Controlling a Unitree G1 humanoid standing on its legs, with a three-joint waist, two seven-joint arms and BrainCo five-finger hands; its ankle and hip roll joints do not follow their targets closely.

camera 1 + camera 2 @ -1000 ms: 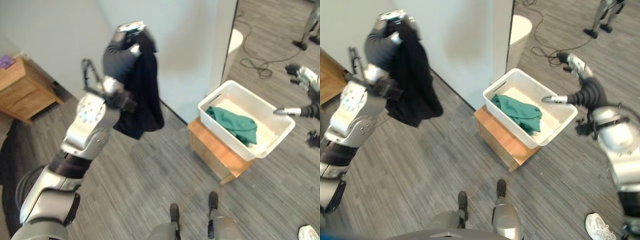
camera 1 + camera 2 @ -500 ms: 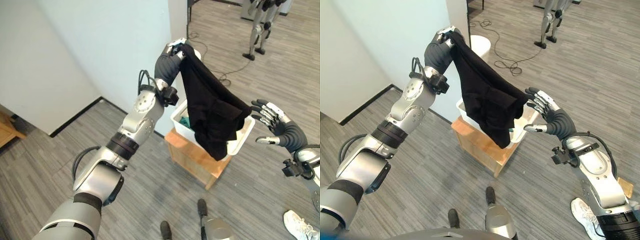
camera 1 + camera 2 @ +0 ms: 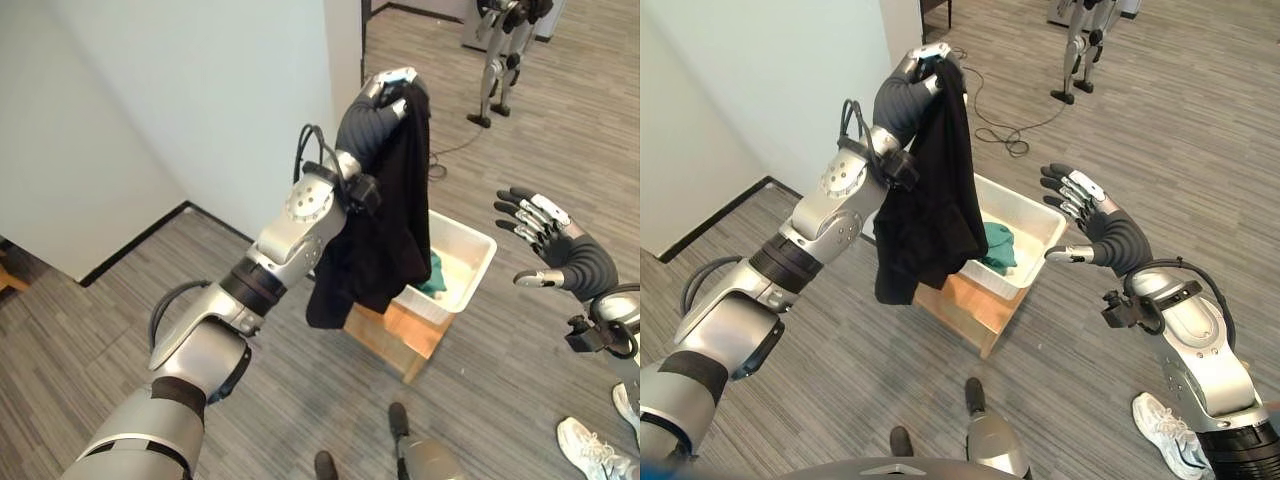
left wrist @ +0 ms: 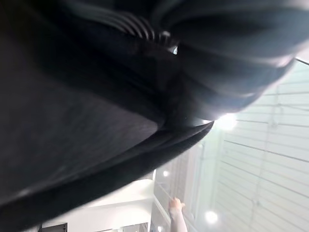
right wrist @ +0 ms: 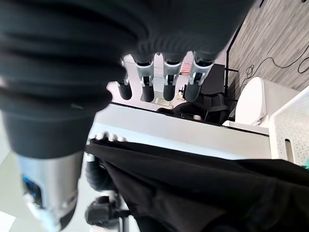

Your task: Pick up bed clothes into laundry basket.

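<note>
Black garment (image 3: 930, 190), white basket (image 3: 1025, 215) holding a green cloth (image 3: 995, 247), on a wooden stand.

A black garment (image 3: 925, 200) hangs limp above a white laundry basket (image 3: 1035, 215) holding a green cloth (image 3: 997, 247).

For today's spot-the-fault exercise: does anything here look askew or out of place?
Nothing is spilled or damaged. The white basket sits skewed, overhanging its wooden stand. The left hand dangles the black garment beside it.
</note>
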